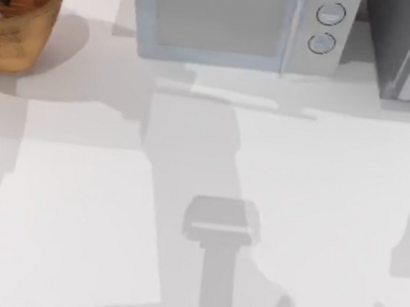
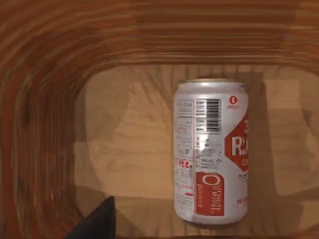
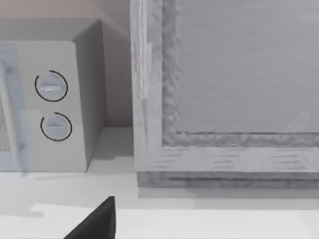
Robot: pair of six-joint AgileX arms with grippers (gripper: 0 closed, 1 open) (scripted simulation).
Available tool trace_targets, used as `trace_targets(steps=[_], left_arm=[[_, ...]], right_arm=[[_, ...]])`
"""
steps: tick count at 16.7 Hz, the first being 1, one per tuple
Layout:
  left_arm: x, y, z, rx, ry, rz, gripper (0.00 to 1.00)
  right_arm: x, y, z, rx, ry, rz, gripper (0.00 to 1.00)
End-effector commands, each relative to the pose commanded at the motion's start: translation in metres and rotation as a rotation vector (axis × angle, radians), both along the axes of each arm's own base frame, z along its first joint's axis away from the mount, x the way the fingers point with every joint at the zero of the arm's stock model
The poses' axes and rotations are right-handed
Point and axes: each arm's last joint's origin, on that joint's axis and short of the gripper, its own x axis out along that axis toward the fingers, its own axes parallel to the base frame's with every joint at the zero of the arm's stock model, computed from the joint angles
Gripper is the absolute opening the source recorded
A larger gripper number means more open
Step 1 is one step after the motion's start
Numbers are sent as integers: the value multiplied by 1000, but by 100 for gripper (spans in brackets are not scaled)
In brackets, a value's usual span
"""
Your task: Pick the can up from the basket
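Bright, even light falls on the white table, which carries soft-edged grey shadows of the arms and a darker band beneath the microwave; the basket casts its shadow toward the top view's right. In the left wrist view, the can ahead of the jaws is crisp with a faint sheen, while the basket's ribbed wall smears and bends toward the edges. The right wrist view is evenly lit and slightly soft.
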Motion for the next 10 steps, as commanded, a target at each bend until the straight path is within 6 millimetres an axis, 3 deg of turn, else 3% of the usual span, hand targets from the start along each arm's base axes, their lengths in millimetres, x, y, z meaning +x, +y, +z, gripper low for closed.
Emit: trace_targets(steps=[4, 10], left_arm=[[14, 6, -34, -13, 67, -4, 100], [16, 3, -38, -13, 73, -11, 100]], right_arm=[[0, 0, 0, 0, 0, 0, 100], [0, 0, 0, 0, 0, 0, 100]])
